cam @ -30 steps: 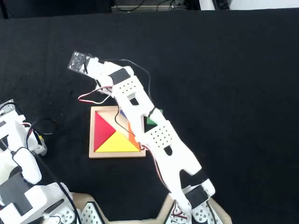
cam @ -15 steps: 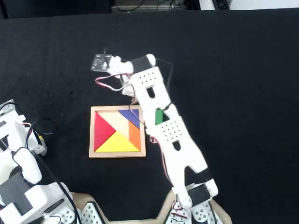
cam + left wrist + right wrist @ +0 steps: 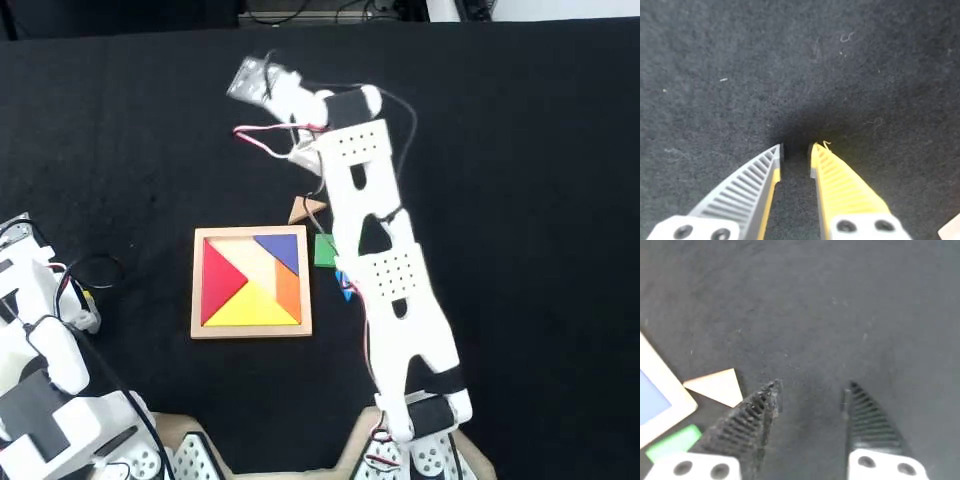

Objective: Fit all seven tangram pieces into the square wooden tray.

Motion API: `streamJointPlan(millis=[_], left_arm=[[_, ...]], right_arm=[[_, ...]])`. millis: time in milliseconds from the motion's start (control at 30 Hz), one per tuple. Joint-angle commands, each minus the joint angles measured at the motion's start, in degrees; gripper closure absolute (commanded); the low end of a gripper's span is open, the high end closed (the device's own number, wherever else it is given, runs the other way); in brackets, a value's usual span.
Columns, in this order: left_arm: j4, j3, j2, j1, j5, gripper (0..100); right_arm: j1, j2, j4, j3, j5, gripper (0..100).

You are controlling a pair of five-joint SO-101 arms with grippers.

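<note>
Done so far: the tray (image 3: 250, 332) sat on the bench (image 3: 520, 150) with four pieces I could count in it: red (image 3: 220, 280), yellow (image 3: 252, 311), blue (image 3: 281, 250) and orange (image 3: 289, 292). A pale patch in the middle could've been bare tray floor or a piece, couldn't tell.
Left to do: a tan triangle (image 3: 306, 209) lay just off the tray's far corner and a green piece (image 3: 324, 250) sat right beside the tray's edge. There was also a blue sliver poking out from under the arm, probably another piece. So roughly halfway, I'd say.
Right tool (image 3: 252, 78): part open and empty, out over bare bench well past the tray.
Left tool (image 3: 796, 149): fingers nearly together, just a slit between, nothing in it, pointing at plain cloth.
High view bonus: the whole tray layout, and the left arm (image 3: 40, 370) off at the bench's near corner.
Right wrist bonus: a close look at the tan triangle (image 3: 715, 386) lying flat just beside one finger of the right tool (image 3: 812, 390), apart from the tray corner (image 3: 667, 399).
</note>
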Motion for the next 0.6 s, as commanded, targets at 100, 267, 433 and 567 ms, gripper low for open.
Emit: streamJointPlan(millis=[100, 267, 433, 567], left_arm=[[-0.8, 0.0, -0.9, -2.0, 0.1, 89], [-0.8, 0.0, -0.9, -2.0, 0.1, 89], [-0.8, 0.0, -0.9, -2.0, 0.1, 89], [-0.8, 0.1, -0.9, -2.0, 0.1, 89]], right_arm=[[0.4, -11.5, 2.1, 20.0, -2.5, 70.5], [0.4, -22.9, -0.4, 44.4, 21.7, 70.5], [-0.7, -26.4, -10.5, 52.4, 24.6, 70.5], [-4.4, -25.4, -10.5, 52.8, 28.1, 70.6]])
